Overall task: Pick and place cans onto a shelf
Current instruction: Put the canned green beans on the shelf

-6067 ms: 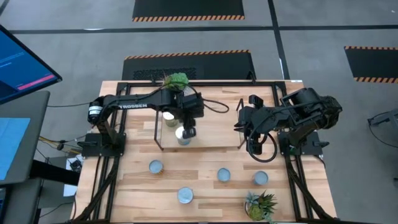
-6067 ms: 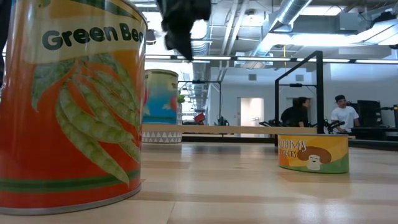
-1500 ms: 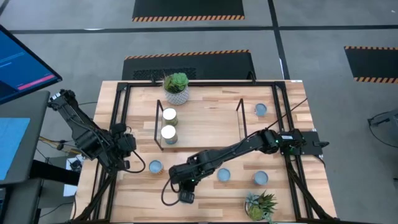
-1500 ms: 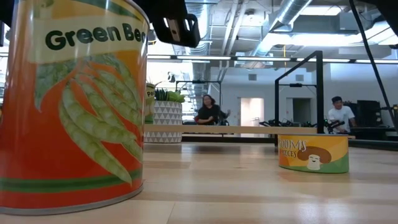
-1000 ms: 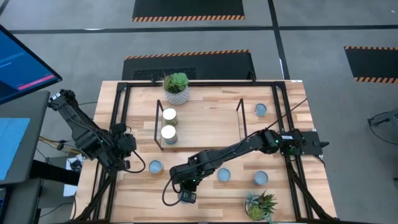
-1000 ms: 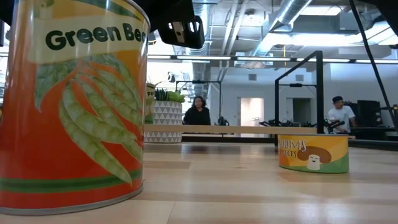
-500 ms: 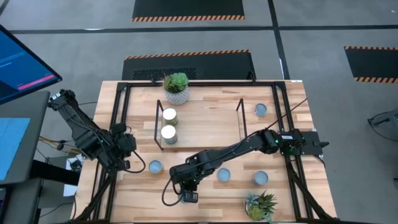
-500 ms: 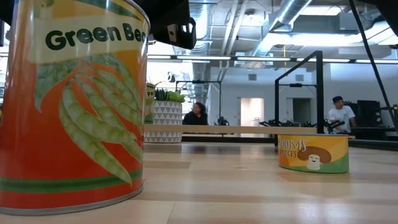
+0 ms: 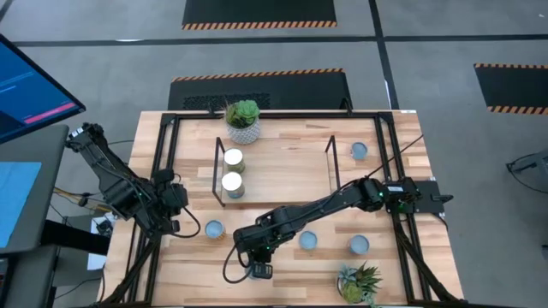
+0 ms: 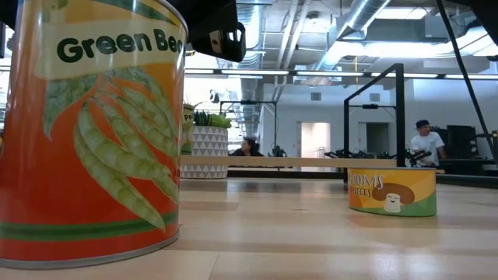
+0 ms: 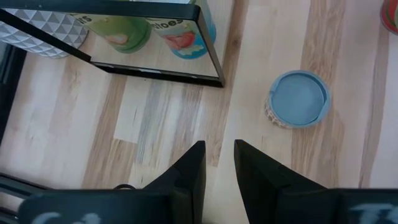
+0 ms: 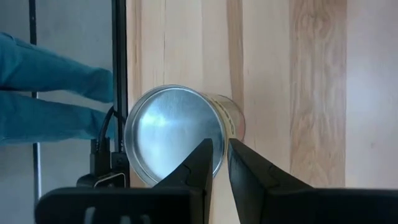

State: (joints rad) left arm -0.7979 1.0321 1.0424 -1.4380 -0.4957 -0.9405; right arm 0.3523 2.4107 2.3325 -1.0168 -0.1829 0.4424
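- My right tool (image 12: 220,144) hangs right above a can (image 12: 174,130). The can stands upright, its round top facing the tool and a little off to one side of the tips.
- Its fingers are almost together and hold nothing. I think they must spread first.
- The shelf (image 9: 282,175) lies well beyond this tool.
- My left tool (image 11: 219,146) waits, fingers almost together, empty.

Two dark jointed arms, black cables

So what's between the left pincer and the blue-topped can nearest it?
Nothing. The left wrist view shows only bare tabletop between the left pincer and that can.
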